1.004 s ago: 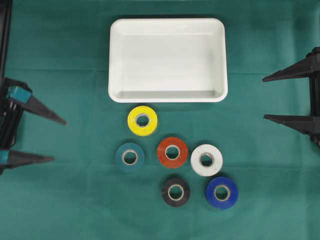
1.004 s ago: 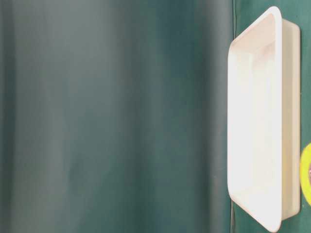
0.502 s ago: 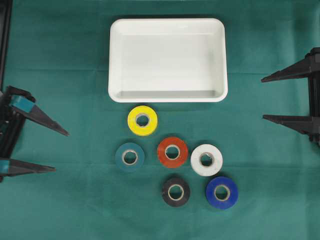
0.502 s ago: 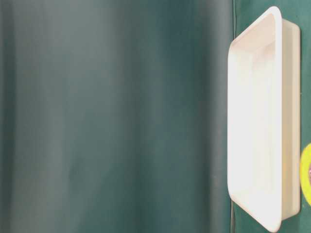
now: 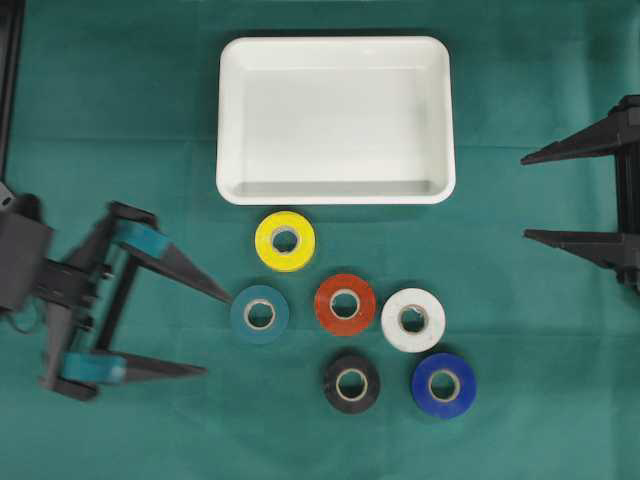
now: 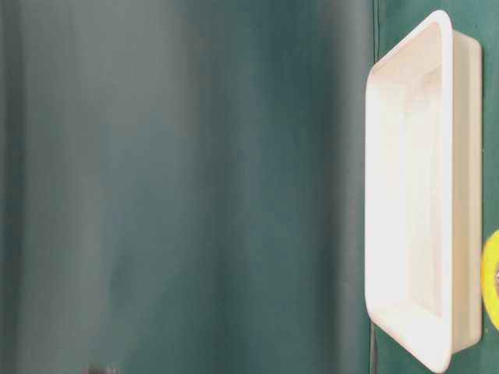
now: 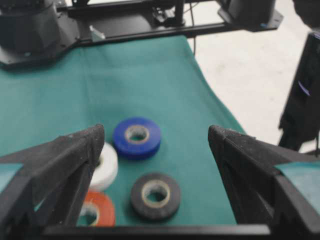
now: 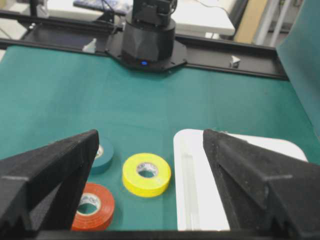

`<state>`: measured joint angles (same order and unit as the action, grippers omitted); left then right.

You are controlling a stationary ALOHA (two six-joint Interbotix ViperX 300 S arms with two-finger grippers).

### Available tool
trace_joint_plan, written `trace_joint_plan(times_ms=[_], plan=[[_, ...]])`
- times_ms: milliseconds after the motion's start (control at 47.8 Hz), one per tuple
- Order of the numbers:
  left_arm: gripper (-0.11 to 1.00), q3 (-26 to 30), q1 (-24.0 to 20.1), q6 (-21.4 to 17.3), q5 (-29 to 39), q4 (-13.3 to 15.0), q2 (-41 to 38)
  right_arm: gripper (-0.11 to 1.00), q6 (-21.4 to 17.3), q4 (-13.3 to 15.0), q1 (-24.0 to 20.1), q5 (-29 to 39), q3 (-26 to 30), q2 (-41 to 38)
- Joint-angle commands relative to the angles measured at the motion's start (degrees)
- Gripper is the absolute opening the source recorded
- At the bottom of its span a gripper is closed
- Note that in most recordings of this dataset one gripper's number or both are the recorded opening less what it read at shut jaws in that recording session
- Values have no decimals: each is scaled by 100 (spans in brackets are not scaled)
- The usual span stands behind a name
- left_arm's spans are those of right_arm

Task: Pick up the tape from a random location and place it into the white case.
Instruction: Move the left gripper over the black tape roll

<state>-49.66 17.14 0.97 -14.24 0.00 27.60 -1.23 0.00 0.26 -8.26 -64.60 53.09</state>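
Note:
The white case [image 5: 336,196] lies empty at the back middle; it also shows in the right wrist view [image 8: 200,190] and the table-level view [image 6: 448,195]. Several tape rolls lie flat in front of it: yellow [image 5: 285,241], teal [image 5: 259,314], red [image 5: 345,304], white [image 5: 413,320], black [image 5: 351,384], blue [image 5: 443,385]. My left gripper [image 5: 218,334] is open and empty, its upper fingertip just left of the teal roll. Its wrist view shows the blue [image 7: 137,137] and black [image 7: 155,196] rolls between the jaws. My right gripper [image 5: 525,198] is open and empty at the right edge.
Green cloth covers the table. The black arm base [image 8: 149,37] and frame rail stand at the far side in the right wrist view. The table's edge and the floor [image 7: 250,75] show beyond the blue roll in the left wrist view.
My left gripper has moved right from the left edge toward the teal roll, still open. The right gripper and the rolls have not moved.

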Motion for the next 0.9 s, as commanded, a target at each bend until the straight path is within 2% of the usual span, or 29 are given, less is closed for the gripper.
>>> trace_joint_plan(times_ms=[0,188,439,711,879], plan=[[99,466,44,-9,-53,0,-360,91,-9,9,9,-44,167,-53],[99,1239,62,-53,9,0,-1116,91,-9,9,9,-44,167,-53],[99,1960,62,-44,167,9,-1679,91,9,26,9,-18,176,-53],[99,2417,88,9,598,18,-2004,91,9,26,9,26,202,-44],[99,2654,105,299,1125,35,-2145,91,9,26,9,114,246,-44]])
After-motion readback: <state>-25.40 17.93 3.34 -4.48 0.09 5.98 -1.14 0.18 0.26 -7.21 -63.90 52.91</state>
